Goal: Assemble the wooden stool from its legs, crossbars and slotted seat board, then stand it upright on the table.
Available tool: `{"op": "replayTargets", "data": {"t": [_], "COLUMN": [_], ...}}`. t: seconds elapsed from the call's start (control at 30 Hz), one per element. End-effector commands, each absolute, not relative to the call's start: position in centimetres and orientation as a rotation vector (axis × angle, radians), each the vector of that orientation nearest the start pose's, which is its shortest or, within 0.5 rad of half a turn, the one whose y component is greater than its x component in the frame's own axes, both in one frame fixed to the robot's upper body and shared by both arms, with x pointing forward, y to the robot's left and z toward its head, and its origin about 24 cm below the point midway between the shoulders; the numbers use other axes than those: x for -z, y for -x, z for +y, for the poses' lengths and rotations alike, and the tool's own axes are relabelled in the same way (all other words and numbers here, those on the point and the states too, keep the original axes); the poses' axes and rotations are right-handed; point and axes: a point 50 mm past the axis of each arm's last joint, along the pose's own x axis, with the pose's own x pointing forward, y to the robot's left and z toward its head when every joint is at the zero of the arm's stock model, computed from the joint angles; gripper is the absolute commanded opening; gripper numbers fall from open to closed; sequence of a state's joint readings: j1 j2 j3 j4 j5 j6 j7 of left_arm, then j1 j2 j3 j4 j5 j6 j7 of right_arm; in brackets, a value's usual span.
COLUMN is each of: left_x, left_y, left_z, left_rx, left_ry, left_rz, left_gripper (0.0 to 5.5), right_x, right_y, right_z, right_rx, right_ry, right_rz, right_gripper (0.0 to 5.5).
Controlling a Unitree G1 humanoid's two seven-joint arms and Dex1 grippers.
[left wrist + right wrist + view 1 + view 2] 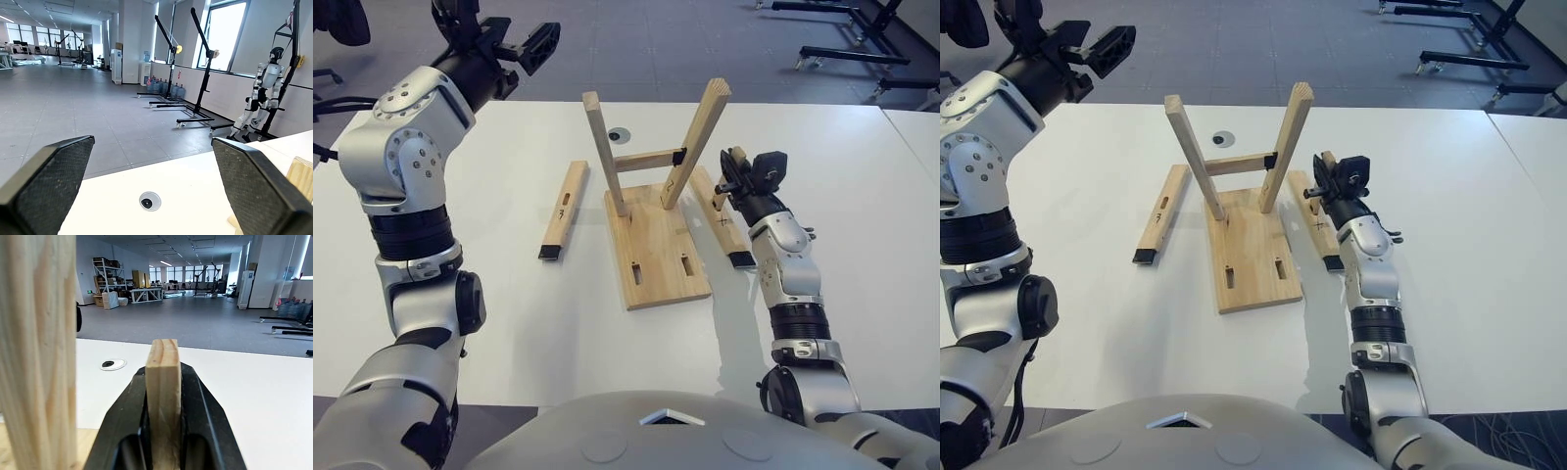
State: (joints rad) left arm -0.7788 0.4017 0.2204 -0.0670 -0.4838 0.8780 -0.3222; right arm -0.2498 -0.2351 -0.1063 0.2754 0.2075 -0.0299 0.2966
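Arms sit very differently: the left one is cocked up high at the elbow, the left gripper point(152, 142) hanging above the far left edge of the table point(862, 215) with its fingers spread wide apart. The right forearm stretches forward low over the tabletop, and the right gripper point(736, 178) is clamped tight on a short crossbar point(164, 396), just right of the seat board point(656, 259). That board lies flat mid-table with two legs point(605, 152) planted in it, leaning apart and joined by a second crossbar point(646, 160). A loose leg point(564, 209) lies left of the board; the other loose leg point(1317, 227) lies close along its right side, beneath the gripper. A broad stretch of white tabletop runs from the right forearm out to the table's right edge
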Motion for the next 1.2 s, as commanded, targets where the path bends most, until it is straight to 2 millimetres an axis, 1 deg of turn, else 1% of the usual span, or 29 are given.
{"op": "replayTargets", "data": {"t": [0.03,0.1,0.17,0.27,0.4,0.43,0.5,0.53,0.63,0.73,0.77,0.83,1.0,1.07,1.17,1.2], "left_x": [-23.8,-23.7,-23.7,-23.7,-23.6,-23.6,-23.6,-23.6,-23.6,-23.5,-23.5,-23.4,-23.3,-23.2,-23.1,-23.0], "left_y": [-33.6,-33.6,-33.6,-33.6,-33.6,-33.6,-33.5,-33.5,-33.5,-33.5,-33.6,-33.5,-33.3,-33.2,-33.2,-33.2], "left_z": [18.1,18.1,18.1,18.1,18.1,18.1,18.0,18.0,18.0,18.0,18.0,18.0,18.1,18.1,18.1,18.1], "left_rx": [0.446,0.443,0.443,0.444,0.444,0.444,0.445,0.445,0.446,0.447,0.445,0.444,0.432,0.428,0.424,0.423], "left_ry": [0.094,0.096,0.097,0.095,0.093,0.093,0.090,0.089,0.090,0.092,0.092,0.094,0.102,0.105,0.110,0.111], "left_rz": [-0.029,-0.027,-0.025,-0.027,-0.024,-0.024,-0.023,-0.023,-0.021,-0.018,-0.018,-0.019,-0.023,-0.025,-0.024,-0.024], "left_gripper": [4.38,4.38,4.38,4.38,4.38,4.38,4.38,4.38,4.38,4.38,4.38,4.38,4.38,4.38,4.38,4.38], "right_x": [0.0,0.8,1.3,1.4,1.8,1.9,2.2,2.4,2.9,3.1,2.9,1.7,-2.7,-4.0,-4.9,-5.0], "right_y": [-26.9,-26.8,-27.1,-27.8,-27.9,-27.8,-27.6,-27.4,-27.0,-26.7,-26.9,-27.5,-29.0,-29.4,-29.6,-29.6], "right_z": [-22.0,-22.8,-23.3,-23.9,-24.2,-24.1,-24.0,-23.9,-23.6,-23.6,-23.5,-23.5,-23.8,-24.0,-24.3,-24.4], "right_rx": [-0.119,-0.084,-0.059,-0.028,-0.021,-0.024,-0.035,-0.040,-0.054,-0.052,-0.062,-0.085,-0.160,-0.165,-0.156,-0.153], "right_ry": [0.070,0.041,-0.027,-0.126,-0.158,-0.156,-0.150,-0.131,-0.099,-0.121,-0.137,-0.165,-0.179,-0.161,-0.122,-0.108], "right_rz": [0.224,0.241,0.249,0.244,0.248,0.251,0.263,0.270,0.293,0.310,0.306,0.272,0.176,0.154,0.147,0.150], "right_gripper": [0.39,0.39,0.39,0.39,0.39,0.78,1.17,1.27,1.91,2.37,2.53,2.89,3.62,3.96,4.65,4.71]}}
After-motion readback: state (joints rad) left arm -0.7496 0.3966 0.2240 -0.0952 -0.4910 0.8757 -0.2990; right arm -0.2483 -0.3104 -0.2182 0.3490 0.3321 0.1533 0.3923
